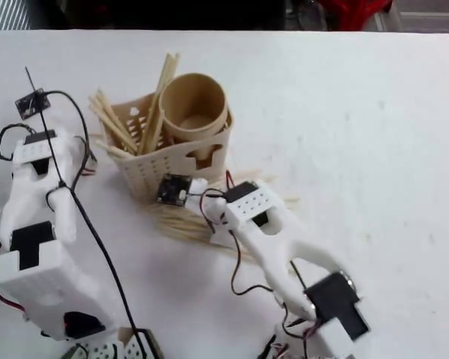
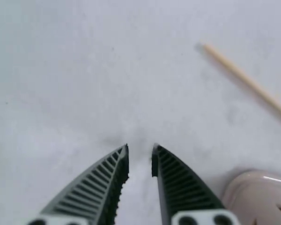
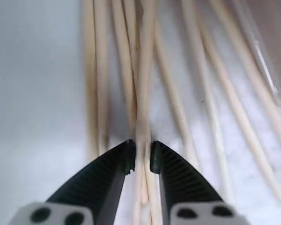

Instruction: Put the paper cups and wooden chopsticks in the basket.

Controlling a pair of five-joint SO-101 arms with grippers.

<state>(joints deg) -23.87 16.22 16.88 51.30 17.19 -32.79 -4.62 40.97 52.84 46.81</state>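
Closing in on the pile, the right claw [image 3: 140,157] is clenched about one or two of the loose chopsticks [image 3: 145,70], its jaws standing either side of the sticks across their width. The sticks lie flat on the worktop [image 1: 359,112], not lifted.

I judge the step in hand to be the pickup of the remaining chopsticks. The next move calls for a straight lift without dragging the neighbouring sticks, then a carry over the rim of the basket [image 1: 172,168] just behind.

In the right wrist view the sticks run lengthwise away from the claw, roughly parallel, a few crossing. From the high view their long axis lies across the near side of the basket, close against its foot. To go in, they will likely need tipping toward upright.

The paper cup [image 1: 194,105] stands inside the basket, mouth up. Beside it the stowed chopsticks [image 1: 123,123] lean on end in a fan.

The left claw [image 2: 139,150] hangs slightly parted and empty over bare worktop, with a single chopstick [image 2: 246,79] lying nearby.
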